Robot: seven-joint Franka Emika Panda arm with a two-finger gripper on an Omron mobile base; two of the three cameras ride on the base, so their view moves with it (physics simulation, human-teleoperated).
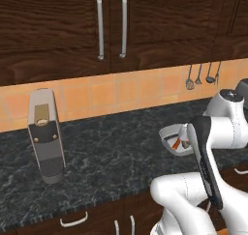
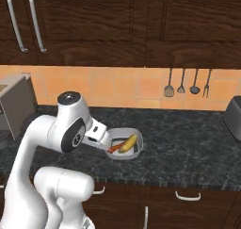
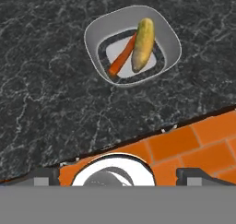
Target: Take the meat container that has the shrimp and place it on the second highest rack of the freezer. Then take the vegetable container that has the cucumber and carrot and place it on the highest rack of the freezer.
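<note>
You see grey bowl (image 3: 132, 44) on dark marble counter (image 3: 50, 94), at 12 o'clock in hand view. Carrot (image 3: 121, 57) and cucumber (image 3: 143, 43) lie inside, side by side, touching. Gripper (image 3: 118, 176) hangs above, fingers spread wide, holding nothing. From right base view, arm covers left rim of bowl. Utensils (image 2: 187, 84) hang on tiled wall at 2 o'clock, coffee machine (image 1: 45, 135) stands well apart at 9 o'clock.
</note>
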